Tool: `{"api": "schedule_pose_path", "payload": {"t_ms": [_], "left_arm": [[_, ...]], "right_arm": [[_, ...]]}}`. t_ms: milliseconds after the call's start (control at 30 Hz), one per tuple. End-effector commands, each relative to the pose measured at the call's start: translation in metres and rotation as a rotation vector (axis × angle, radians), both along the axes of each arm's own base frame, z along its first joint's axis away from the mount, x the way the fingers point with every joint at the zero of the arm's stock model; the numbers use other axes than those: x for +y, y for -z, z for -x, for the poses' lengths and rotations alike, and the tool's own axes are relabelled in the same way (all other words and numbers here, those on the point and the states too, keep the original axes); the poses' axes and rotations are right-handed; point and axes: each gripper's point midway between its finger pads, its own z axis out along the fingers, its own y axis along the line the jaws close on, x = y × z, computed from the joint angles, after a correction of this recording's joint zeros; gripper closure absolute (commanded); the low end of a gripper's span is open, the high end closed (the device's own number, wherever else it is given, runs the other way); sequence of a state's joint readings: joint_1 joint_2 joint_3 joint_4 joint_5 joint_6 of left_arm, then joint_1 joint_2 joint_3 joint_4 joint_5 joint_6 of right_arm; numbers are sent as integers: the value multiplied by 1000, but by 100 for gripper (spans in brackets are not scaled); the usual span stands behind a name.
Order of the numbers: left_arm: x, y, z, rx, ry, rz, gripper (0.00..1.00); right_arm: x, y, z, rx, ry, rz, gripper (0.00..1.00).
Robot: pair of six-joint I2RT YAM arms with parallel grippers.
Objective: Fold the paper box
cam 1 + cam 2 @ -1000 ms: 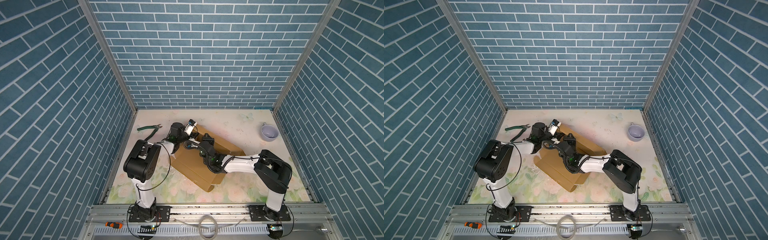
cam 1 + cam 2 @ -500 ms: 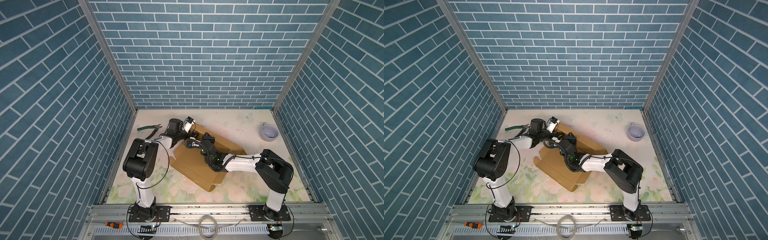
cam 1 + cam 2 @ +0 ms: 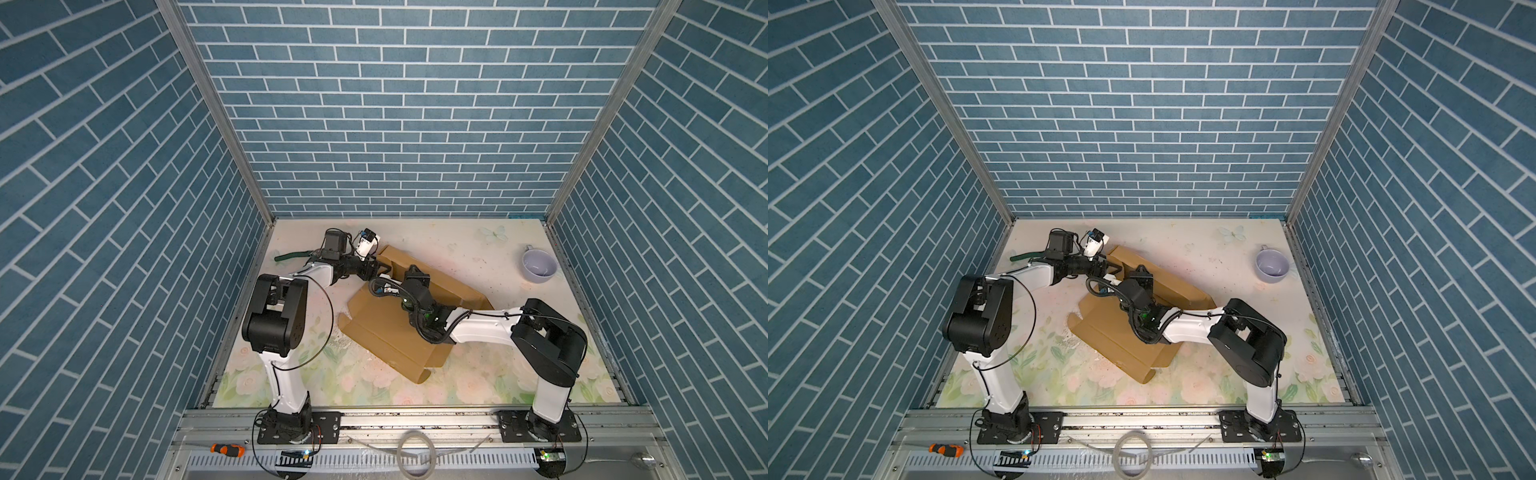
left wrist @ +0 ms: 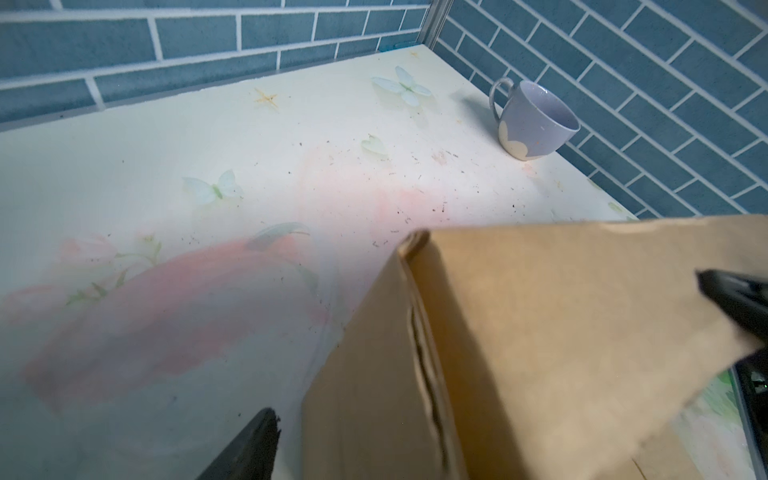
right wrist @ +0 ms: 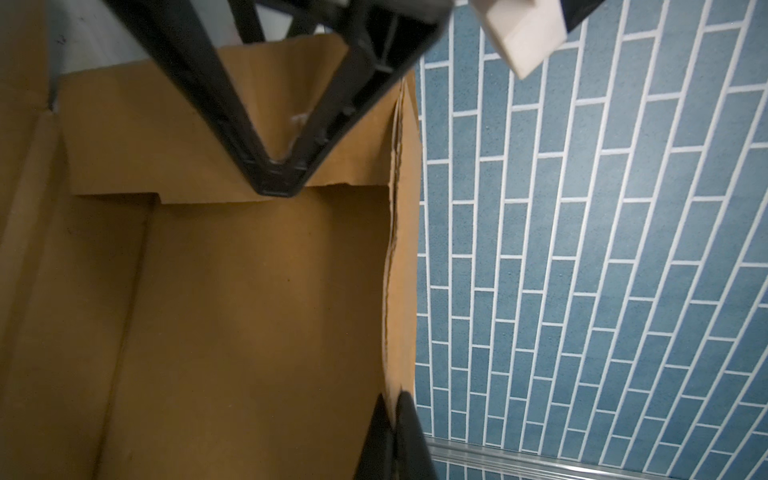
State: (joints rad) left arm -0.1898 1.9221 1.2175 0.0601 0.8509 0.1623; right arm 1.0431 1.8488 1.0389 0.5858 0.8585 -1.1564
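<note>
- Paper box (image 3: 382, 320): mid-counter (image 3: 461, 257), long axis diagonal, far-left to near-right.
- Left fingers (image 4: 249, 449): spread wide astride its upright far-left wall, gripping nothing.
- Right fingers (image 5: 409, 440): pinched shut on a raised wall's edge nearby.

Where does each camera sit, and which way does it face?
Both top views: high over the base rail, looking down on table, paper box and mug; left arm and right arm show whole.
Left wrist view: on the left arm, facing across the box wall toward the mug; the open left gripper straddles the wall.
Right wrist view: on the right arm, facing along the wall its right gripper pinches; a left gripper finger shows.
Shared: every view shows the box.
</note>
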Motion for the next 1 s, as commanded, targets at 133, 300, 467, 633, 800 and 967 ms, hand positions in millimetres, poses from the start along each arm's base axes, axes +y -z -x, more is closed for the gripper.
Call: {"api": "schedule_pose_path", "payload": {"t_ms": [133,300,467,633,800,967], "left_arm": [[9,-6,13,81,78,-85,22],[29,19,28,98,142,-286,22],[23,29,26,5,167,-322,21],[17,41,22,52,232,-331,24],[13,54,15,36,236,-407,29],[15,52,3,-33,195,-430,32]], "right_arm": [[2,28,6,93,-53,67,100],[2,29,3,89,-47,60,100],[3,30,1,87,-45,56,100],[1,29,-1,85,-40,47,100],[0,25,-4,81,-34,37,100],[-1,22,-6,83,-26,23,100]]}}
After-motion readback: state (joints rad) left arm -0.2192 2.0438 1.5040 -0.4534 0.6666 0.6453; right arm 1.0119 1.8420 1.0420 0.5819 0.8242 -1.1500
